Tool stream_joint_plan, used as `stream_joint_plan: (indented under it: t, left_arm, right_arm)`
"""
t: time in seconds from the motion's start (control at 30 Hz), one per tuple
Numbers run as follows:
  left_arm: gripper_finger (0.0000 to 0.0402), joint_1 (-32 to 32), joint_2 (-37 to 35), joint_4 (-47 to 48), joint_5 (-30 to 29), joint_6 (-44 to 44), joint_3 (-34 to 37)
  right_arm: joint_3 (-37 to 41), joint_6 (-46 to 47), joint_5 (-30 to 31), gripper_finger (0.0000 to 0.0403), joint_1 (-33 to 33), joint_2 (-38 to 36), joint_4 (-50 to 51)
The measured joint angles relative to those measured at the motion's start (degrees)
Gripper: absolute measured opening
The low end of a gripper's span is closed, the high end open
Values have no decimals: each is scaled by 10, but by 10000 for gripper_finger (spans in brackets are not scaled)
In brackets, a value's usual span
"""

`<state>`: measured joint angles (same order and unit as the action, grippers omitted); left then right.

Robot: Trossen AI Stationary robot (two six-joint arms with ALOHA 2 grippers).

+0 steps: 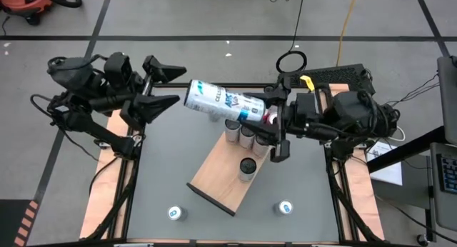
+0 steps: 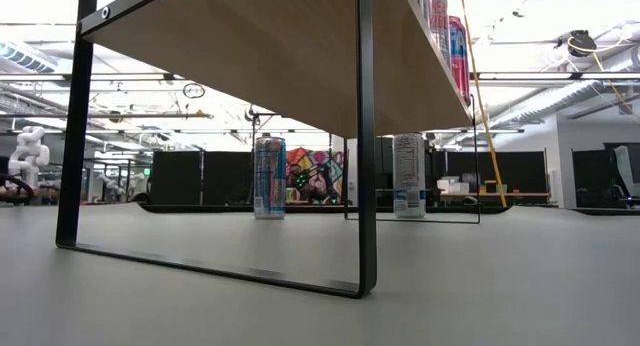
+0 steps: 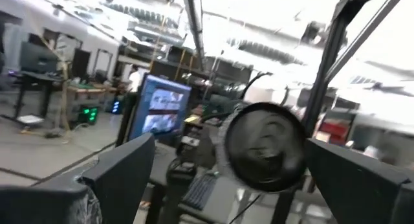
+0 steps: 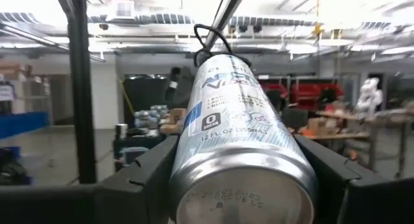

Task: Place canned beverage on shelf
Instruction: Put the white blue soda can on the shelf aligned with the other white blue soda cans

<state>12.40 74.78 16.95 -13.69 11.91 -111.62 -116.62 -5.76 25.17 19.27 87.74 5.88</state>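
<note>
A white-and-blue can [image 1: 227, 103] lies on its side in the air above the far end of the light-brown shelf [image 1: 214, 181]. My right gripper [image 1: 273, 120] is shut on it; in the right wrist view the can [image 4: 236, 114] runs forward between the fingers. My left gripper [image 1: 173, 87] is open at the can's far end, its fingers on either side without touching. In the left wrist view that end shows as a dark round disc [image 3: 264, 146] between the fingers. In the low view the shelf [image 2: 270, 46] is seen from below on its black frame. My right gripper pinches the can's round wall near its bottom end [image 4: 194, 160] between the two fingers [image 4: 147, 167]. The fingers come level from the table's right and lie along the can. The can is lifted clear, lying about level, its other end toward the table's left.
Three cans [image 1: 247, 136] stand in a row on the shelf's far part, with another [image 1: 247, 167] nearer the middle. Two cans [image 1: 176, 213] [image 1: 285, 208] stand on the grey table near its front edge.
</note>
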Motion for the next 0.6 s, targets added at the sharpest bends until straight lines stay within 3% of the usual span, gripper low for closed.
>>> stream_joint_plan:
  t: [0.23, 0.4, 0.6]
  left_arm:
    - [398, 9, 0, -74, 42, -20, 0]
    - [398, 14, 9, -111, 47, -90, 0]
    - [398, 6, 30, -143, 48, -98, 0]
  right_arm:
    - [0, -98, 3, 226, -1, 1, -42]
    - [0, -182, 2, 226, 0, 0, -84]
    - [0, -248, 3, 226, -1, 0, -111]
